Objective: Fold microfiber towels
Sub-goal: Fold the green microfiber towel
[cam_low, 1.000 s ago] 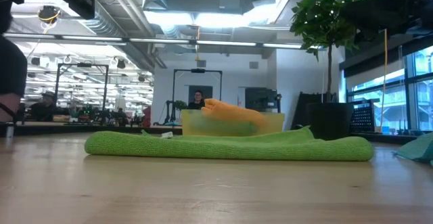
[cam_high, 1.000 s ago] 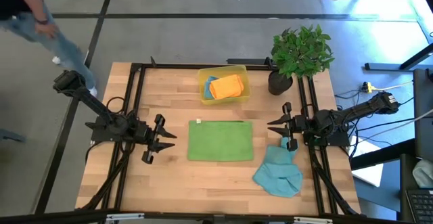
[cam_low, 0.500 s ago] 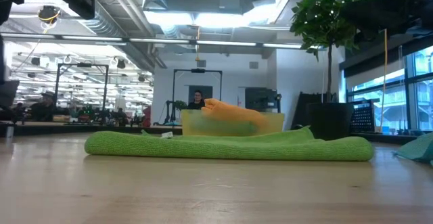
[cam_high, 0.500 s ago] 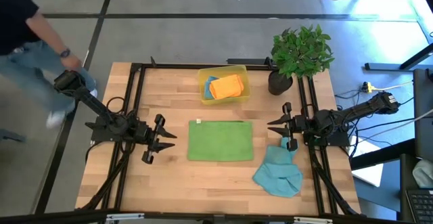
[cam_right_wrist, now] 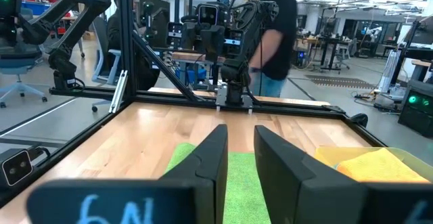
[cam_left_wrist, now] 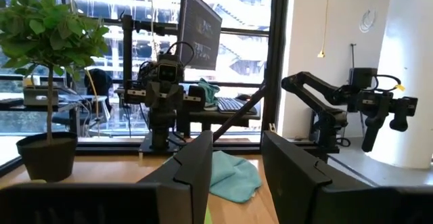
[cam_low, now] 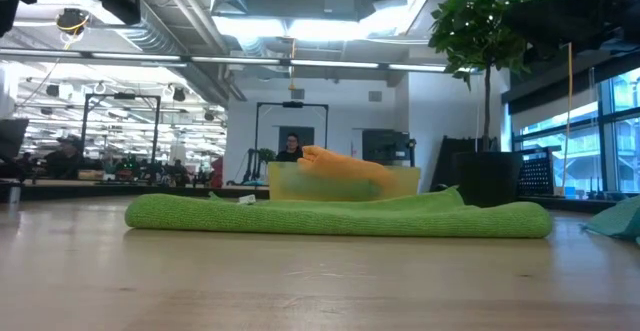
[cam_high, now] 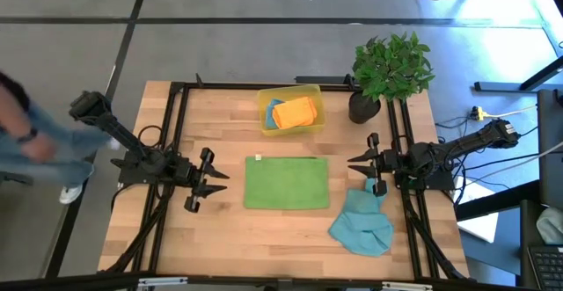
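A green towel [cam_high: 286,183] lies flat on the middle of the table as a folded rectangle, a white tag at its far left corner; it also shows in the low view [cam_low: 340,216]. A teal-blue towel [cam_high: 362,225] lies crumpled near the right edge. An orange towel [cam_high: 294,112] sits on a blue one [cam_high: 273,106] in the yellow bin [cam_high: 315,93]. My left gripper [cam_high: 214,183] hovers left of the green towel, open and empty [cam_left_wrist: 237,143]. My right gripper [cam_high: 356,168] hovers right of it, above the teal towel's far end, narrowly open and empty [cam_right_wrist: 240,132].
A potted plant [cam_high: 387,71] stands at the far right corner, next to the bin. Black frame rails [cam_high: 171,150] run along the table's left, right and far sides. A person [cam_high: 26,146] is on the floor beyond the left edge. Bare wood [cam_high: 264,238] lies in front of the green towel.
Both arms and all towels have kept still. Only the person beyond the table's left edge has walked on, toward the near side.
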`<control>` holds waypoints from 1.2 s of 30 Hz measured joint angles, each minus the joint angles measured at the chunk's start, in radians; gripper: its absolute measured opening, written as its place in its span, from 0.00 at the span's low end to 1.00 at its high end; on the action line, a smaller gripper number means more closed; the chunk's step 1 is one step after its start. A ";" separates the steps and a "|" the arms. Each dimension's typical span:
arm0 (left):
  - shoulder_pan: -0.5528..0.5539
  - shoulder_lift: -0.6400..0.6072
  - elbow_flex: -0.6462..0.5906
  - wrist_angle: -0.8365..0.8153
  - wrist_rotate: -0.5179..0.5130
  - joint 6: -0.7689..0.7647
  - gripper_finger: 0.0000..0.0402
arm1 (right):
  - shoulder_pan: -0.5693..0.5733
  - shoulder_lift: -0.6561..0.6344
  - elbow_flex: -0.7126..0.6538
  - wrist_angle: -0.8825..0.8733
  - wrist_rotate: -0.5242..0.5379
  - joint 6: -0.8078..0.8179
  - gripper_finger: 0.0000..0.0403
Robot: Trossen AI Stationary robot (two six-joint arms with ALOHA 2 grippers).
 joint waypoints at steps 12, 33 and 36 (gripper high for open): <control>0.000 0.000 0.000 -0.002 0.000 -0.019 0.30 | 0.000 0.000 0.000 0.000 0.000 0.000 0.19; 0.000 0.000 0.000 -0.005 0.001 -0.021 0.30 | 0.000 0.000 0.000 0.000 0.000 0.000 0.19; 0.000 0.000 0.000 -0.004 0.001 -0.021 0.30 | 0.000 0.000 0.000 0.000 0.000 0.000 0.19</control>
